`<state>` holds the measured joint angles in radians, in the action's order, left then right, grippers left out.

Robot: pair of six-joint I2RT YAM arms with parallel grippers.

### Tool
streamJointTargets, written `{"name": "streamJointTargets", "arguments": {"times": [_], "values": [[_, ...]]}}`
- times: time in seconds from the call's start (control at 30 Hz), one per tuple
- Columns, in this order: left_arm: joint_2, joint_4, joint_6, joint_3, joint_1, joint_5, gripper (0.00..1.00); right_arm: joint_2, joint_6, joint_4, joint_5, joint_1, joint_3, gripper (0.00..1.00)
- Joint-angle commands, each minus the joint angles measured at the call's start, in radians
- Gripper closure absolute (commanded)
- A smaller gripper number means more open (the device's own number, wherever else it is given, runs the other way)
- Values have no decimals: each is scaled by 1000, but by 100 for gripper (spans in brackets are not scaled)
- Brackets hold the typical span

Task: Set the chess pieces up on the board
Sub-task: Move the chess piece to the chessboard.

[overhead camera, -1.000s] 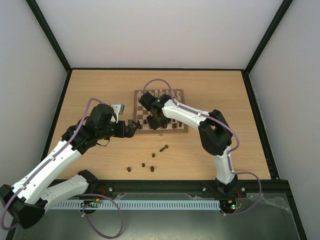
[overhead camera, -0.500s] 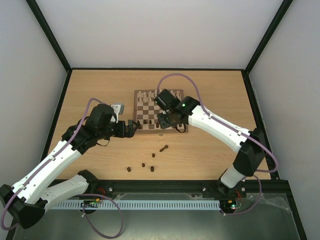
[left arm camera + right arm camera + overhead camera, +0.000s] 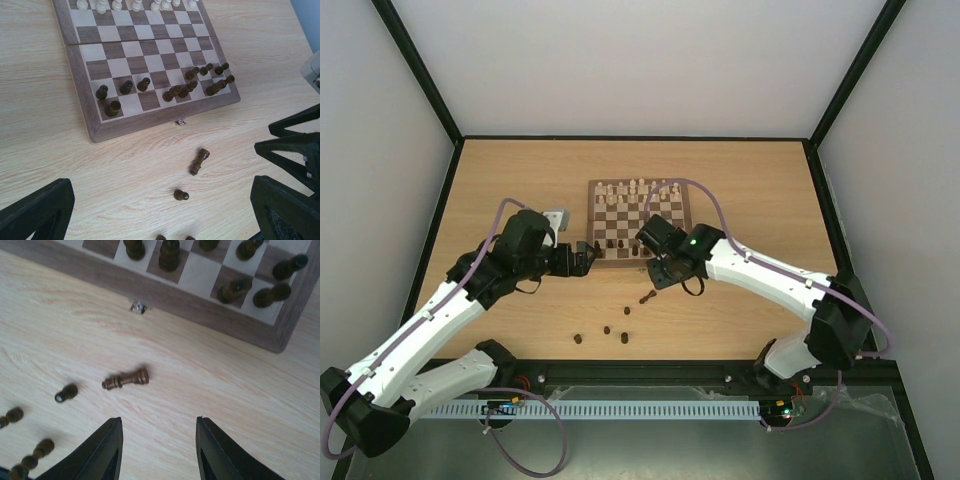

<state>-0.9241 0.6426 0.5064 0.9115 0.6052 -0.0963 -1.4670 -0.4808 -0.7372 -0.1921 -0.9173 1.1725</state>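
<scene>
Broadly, a pale wooden desk (image 3: pixel 750 200) takes up the floor of a white-walled enclosure, and everything else rests on it or reaches over it.

Next in size are the two arms. The left arm (image 3: pixel 430 320) stretches from the near left corner toward the board's front left corner. The left jaws are spread fully wide with nothing between them, just beside that corner. The right arm (image 3: pixel 770 280) bends in from the near right. The right jaws stand partly apart and empty over bare desk, just ahead of the board's front edge.

The board (image 3: pixel 77 75) lies flat near the middle of the desk, toward its far side. Cream-white pieces (image 3: pixel 117 5) line its far edge. Most of the dark chess pieces (image 3: pixel 144 84) stand on its two nearest rows. A few are spaced out over the left half, and a tighter cluster crowds the right half, where some seem to lean.

Five more dark pieces lie off the board, on the desk in front of it. A tall piece (image 3: pixel 126 379) lies on its side closest to the board, just beyond the right jaws' tips. A small pawn (image 3: pixel 66 392) sits near it, and three others (image 3: pixel 607 329) lie farther toward the arm bases.

Smallest is a metal clasp (image 3: pixel 138 307), set at the middle of the board's front border.
</scene>
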Motion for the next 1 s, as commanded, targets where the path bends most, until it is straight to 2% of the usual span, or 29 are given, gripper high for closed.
{"name": "streamJointTargets", "arguments": {"times": [0.0,0.43,0.63,0.97], "values": [[5,-25,9,-18,-5,-5,1,-84,12,8,-33,17,81,60],[38,-1,5,-34,-5,22,1,-430,108,-31,9,129,401,67],[36,-5,-1,-46,-6,28,0,-496,108,-40,0,139,440,70],[25,-13,-12,-47,-8,21,1,-507,109,-29,-6,159,419,74]]}}
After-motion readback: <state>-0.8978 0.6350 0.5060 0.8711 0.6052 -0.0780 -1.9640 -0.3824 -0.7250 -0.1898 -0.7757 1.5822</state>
